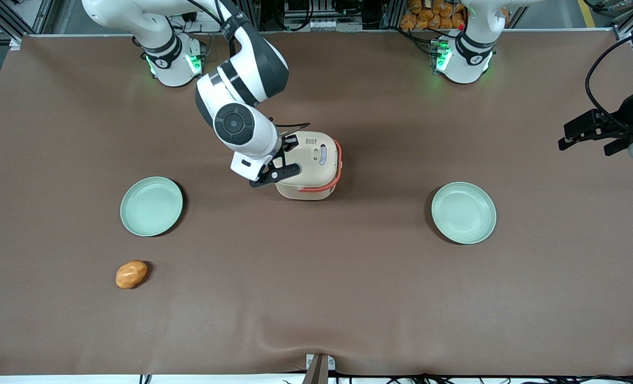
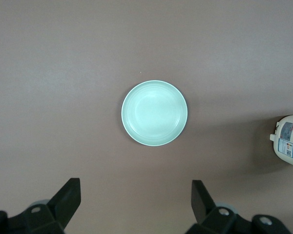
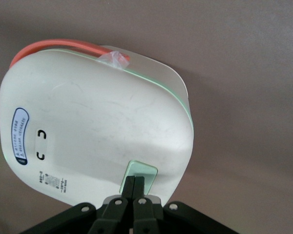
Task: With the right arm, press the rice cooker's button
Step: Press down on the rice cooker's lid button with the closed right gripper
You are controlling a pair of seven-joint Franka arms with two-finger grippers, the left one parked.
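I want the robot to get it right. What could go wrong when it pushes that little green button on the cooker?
The gripper has its fingers shut together, tips on the edge of the button of the rice cooker. Two things might go wrong:
1. The tips sit at the button's edge, not its middle, so they could slip off onto the cream lid.
2. The cooker stands loose on the table, so a slanted push might slide or tip it.

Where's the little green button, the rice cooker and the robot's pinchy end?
small pale-green rectangular button (image 3: 142,171), right wrist view, its flat face.
cream-beige rice cooker (image 1: 316,160), front view, its lid.
black two-finger end effector (image 3: 135,184), right wrist view, shut fingertips.
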